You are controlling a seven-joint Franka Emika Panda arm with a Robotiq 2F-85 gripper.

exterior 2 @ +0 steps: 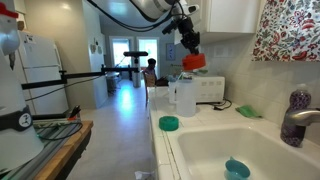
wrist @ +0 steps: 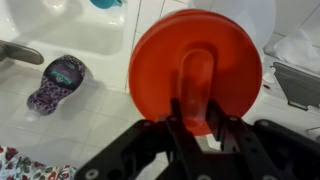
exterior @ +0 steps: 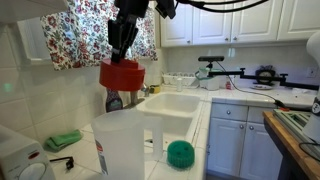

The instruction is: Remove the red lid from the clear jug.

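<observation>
Just above the clear jug point(exterior: 120, 148), the red lid point(exterior: 122, 74) hangs free, so the removal looks done!
The gripper point(exterior: 122, 60) is clenched on the lid; only setting it down seems left. Wrist view shows fingers point(wrist: 176, 128) pinching its centre ridge; both exterior views show the gap below.

I see white tile ctr point(exterior: 160, 162) | clear jug point(exterior: 120, 148) upright on it | green round obj point(exterior: 180, 152) just beside jug | green cloth point(exterior: 62, 140) nr wall
</observation>
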